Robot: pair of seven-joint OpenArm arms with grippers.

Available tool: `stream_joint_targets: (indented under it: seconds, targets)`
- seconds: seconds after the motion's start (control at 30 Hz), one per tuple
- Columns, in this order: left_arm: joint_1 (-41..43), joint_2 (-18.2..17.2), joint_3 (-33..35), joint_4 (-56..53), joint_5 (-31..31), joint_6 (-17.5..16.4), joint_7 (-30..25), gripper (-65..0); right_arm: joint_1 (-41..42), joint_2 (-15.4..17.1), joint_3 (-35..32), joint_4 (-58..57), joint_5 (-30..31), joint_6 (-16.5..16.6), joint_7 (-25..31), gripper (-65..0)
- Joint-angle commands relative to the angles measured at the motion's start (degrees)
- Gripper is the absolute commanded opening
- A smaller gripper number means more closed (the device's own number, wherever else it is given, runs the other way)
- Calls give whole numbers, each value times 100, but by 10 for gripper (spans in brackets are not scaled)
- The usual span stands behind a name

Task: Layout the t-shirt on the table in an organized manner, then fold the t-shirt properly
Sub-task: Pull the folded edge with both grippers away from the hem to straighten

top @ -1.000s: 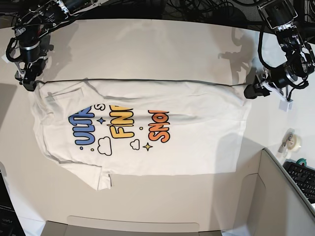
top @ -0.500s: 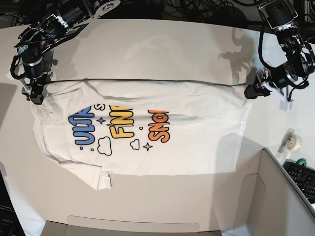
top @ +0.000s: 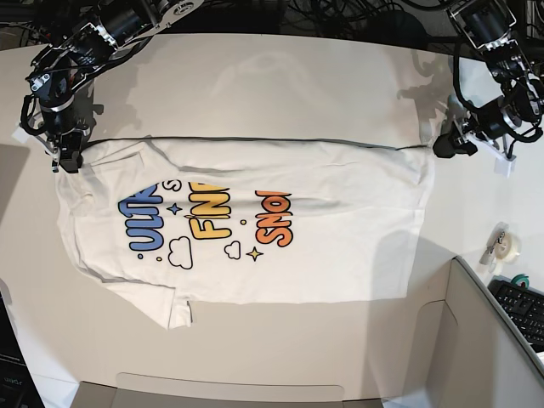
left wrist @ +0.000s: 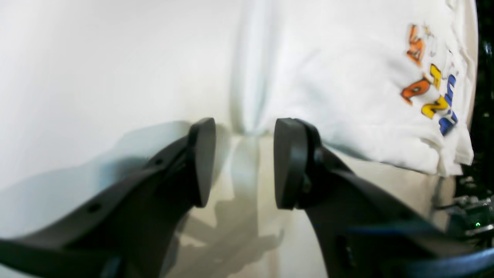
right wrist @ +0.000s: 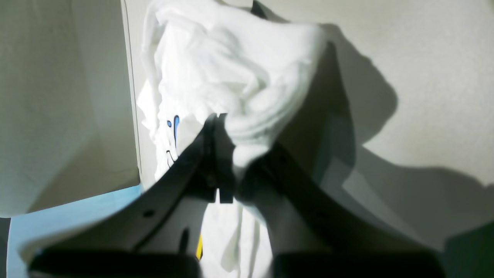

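- t-shirt (top: 246, 225): spread flat on worktop (top: 280, 81), print up, far edge pulled straight
- left tool (left wrist: 243, 162): at the shirt's 3 o'clock corner, released, jaws standing apart either side of the hem
- right tool (right wrist: 227, 170): at the 9 o'clock corner, clenched on bunched white shirt fabric

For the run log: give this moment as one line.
right gripper: shut on t-shirt corner | left gripper: open | t-shirt: flat on table
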Motion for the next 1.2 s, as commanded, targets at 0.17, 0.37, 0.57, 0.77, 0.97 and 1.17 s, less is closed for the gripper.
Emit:
stream_joint_targets:
  seconds: [0.17,0.37,0.57,0.77,0.97,1.17]
  targets:
    - [-93,-78,-46,-492,-165,-17,8,-376,-50,-54,-38,-273,-18,55,118,-650]
    - [-207,54,-46,-545,-165,-17,8,-373,-120,-54,-38,-273,-18,55,118,-650]
    - [-427,265,-2,-545,-165,-17,43,-326,-138,-54,-38,-255,-18,55,118,-650]
    - [-489,388,-2,-545,-157,-26,43,-326,-146,-62,-38,-255,-9,55,118,-650]
    - [-480,370,7,-545,-130,-26,17,-650,-278,-45,-29,-238,-9,81,-85,-650]
    - [-172,194,-2,-509,-157,-35,47,-650,-533,157,14,-220,-9,108,-656,-650]
